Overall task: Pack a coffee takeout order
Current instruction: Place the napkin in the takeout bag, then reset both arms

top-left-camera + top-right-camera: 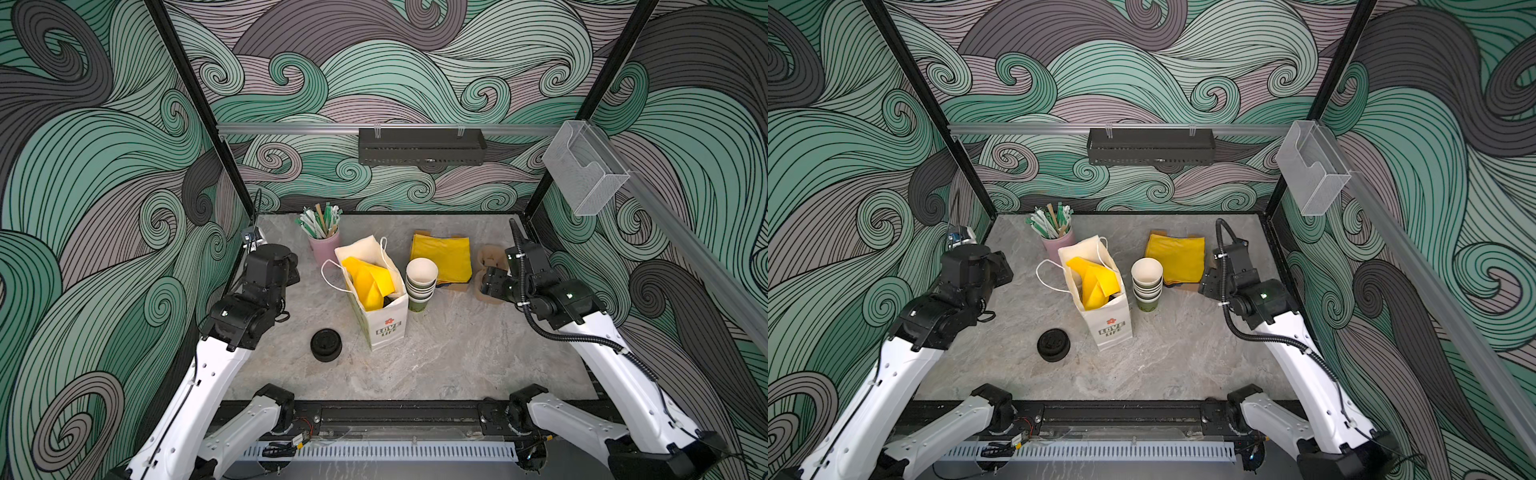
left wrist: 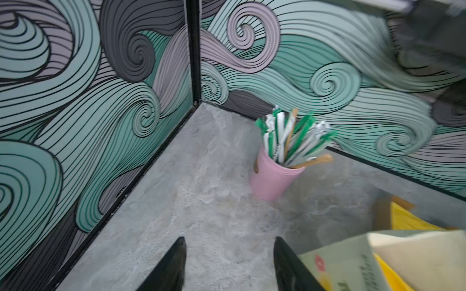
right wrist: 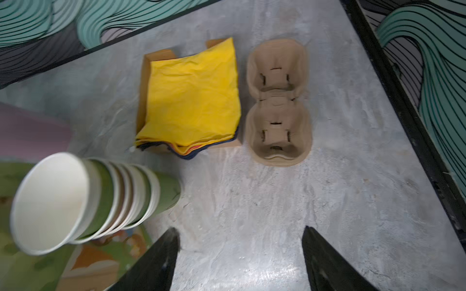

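Quick look at the setup: the white paper bag [image 1: 384,328] stands upright about dead centre of the bench [image 1: 457,353], mouth open, and a crumpled yellow sheet [image 1: 368,282] pokes out of the top. There's something dark under the sheet, but I honestly can't tell what it is, so no clear sighting of a lidded cup. At the bag's 3 o'clock, just beside it, is the stack of lidless green cups [image 1: 420,282]. At its 7 o'clock, a bit apart, sits a squat stack of black lids [image 1: 326,345]. Toward 11 o'clock, right behind the bag, there's a pink cup [image 1: 324,249] stuffed with wrapped straws and wooden stirrers. At about 1 o'clock a pile of yellow sheets [image 1: 442,257] lies on a cardboard tray, and just past that, around 2 o'clock, the tan pulp carrier [image 3: 277,103] lies flat with both cup wells bare. The right end effector [image 3: 240,229] is over at the 3 o'clock edge, fingers spread wide with nothing between them, pointing at the carrier without touching it. The left end effector [image 2: 229,241] is out at 9 o'clock, fingers also apart and gripping nothing, aimed at the back left corner with the bag's edge just beside it.
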You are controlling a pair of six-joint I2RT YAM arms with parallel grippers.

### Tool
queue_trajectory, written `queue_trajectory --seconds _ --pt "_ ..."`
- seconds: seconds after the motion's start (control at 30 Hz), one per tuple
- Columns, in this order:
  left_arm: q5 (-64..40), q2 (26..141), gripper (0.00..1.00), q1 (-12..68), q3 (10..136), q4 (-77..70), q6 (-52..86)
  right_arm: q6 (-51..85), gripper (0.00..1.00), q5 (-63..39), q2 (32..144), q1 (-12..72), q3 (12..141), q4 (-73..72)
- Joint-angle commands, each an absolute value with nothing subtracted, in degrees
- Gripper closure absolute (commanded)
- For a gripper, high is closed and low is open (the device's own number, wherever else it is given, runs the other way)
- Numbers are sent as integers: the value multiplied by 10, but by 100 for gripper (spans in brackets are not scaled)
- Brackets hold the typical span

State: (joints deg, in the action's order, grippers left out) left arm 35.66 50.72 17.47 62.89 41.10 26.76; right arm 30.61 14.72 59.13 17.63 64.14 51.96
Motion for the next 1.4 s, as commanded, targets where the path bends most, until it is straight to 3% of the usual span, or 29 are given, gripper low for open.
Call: queue_trajectory --seconds 0.0,0.23,0.47,0.7,0.87,0.97,1.03,1.3,1.37 --pt "417 493 39 124 566 326 261 271 22 201 572 118 591 408" --pt "415 510 28 55 425 173 208 176 16 257 545 46 404 135" --pt "399 545 10 40 325 1 139 77 13 169 643 33 309 -99" --pt "289 597 9 12 243 -163 98 2 11 90 774 35 302 -265" --pt "252 676 9 2 206 -296 77 -3 9 101 829 26 223 -459" --pt "238 724 9 0 218 -325 69 -3 8 88 873 21 224 -492" --pt "213 753 9 -4 239 -326 60 -5 1 83 890 20 217 -530" --pt "167 884 8 -10 250 -442 42 -3 1 80 880 17 222 -501" --pt "162 867 8 -12 261 -389 58 -4 1 80 877 18 225 -491"
